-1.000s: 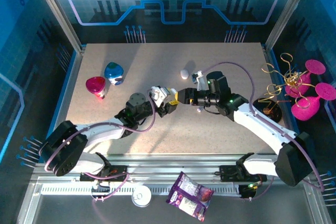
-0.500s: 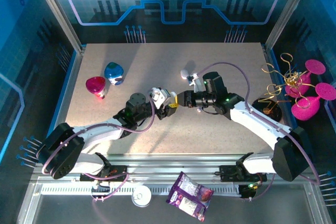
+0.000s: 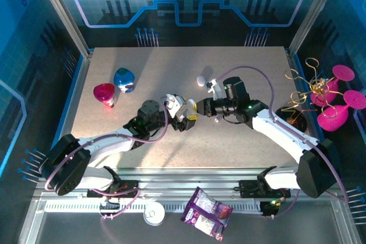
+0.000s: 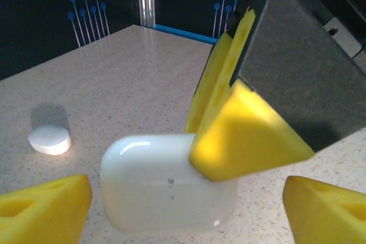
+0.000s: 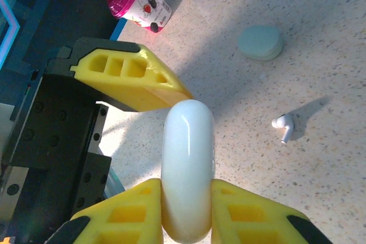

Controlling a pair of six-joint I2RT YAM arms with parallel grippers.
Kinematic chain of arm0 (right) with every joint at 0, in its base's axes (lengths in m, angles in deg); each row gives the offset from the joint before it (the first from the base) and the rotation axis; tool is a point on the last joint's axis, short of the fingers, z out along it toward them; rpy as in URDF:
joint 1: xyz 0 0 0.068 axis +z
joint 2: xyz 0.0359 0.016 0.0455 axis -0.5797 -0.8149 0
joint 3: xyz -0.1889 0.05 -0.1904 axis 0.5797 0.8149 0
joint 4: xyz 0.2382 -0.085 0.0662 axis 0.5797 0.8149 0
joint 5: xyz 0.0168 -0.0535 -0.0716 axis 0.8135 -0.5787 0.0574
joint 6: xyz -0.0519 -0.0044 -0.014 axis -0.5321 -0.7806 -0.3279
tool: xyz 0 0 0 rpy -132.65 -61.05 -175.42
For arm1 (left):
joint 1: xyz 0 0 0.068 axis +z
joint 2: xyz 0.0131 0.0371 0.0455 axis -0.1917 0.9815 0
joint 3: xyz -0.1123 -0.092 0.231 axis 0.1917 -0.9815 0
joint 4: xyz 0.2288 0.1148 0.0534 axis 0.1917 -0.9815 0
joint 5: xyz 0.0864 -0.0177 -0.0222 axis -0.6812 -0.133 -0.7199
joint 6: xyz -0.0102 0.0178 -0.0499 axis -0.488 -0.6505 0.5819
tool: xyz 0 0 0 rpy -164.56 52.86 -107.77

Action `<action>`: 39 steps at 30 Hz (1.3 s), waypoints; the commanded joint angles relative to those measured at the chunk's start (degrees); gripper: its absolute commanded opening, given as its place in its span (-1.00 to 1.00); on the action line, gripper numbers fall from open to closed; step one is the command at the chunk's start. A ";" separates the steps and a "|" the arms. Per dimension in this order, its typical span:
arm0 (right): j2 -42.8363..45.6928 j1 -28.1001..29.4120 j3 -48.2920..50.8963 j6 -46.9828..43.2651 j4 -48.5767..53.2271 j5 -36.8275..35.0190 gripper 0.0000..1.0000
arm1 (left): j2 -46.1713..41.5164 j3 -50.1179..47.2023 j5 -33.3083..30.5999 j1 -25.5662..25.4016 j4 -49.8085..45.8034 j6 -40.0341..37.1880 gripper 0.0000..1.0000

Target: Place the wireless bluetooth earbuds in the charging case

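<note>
we see the speckled table [image 3: 143,67], right gripper [image 5: 187,190] fingers clamped on the white charging case [image 5: 187,141], left gripper [image 4: 186,195] fingers apart either side of it, not touching. mint case [image 5: 260,42] beyond, one earbud [image 5: 284,127] lying loose on the table near it.

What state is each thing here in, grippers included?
White pebble-shaped charging case: closed, clamped edge-on by right gripper.
Left gripper: open, straddling that case.
Mint round case: closed, flat on table.
Small white stemmed earbud: loose on table, outside any case.
</note>
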 commanded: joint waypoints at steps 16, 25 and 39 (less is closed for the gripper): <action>6.53 -4.97 -6.64 -30.89 16.05 26.37 -0.69 | 2.19 1.61 43.27 10.19 14.88 22.84 0.51; 6.15 -2.27 -7.60 -32.12 17.64 28.55 -0.69 | 3.72 2.86 49.33 10.19 18.16 22.80 0.07; 3.59 -1.33 -9.98 -33.76 21.11 26.07 -0.67 | 4.42 3.72 51.43 10.10 18.21 24.10 -0.41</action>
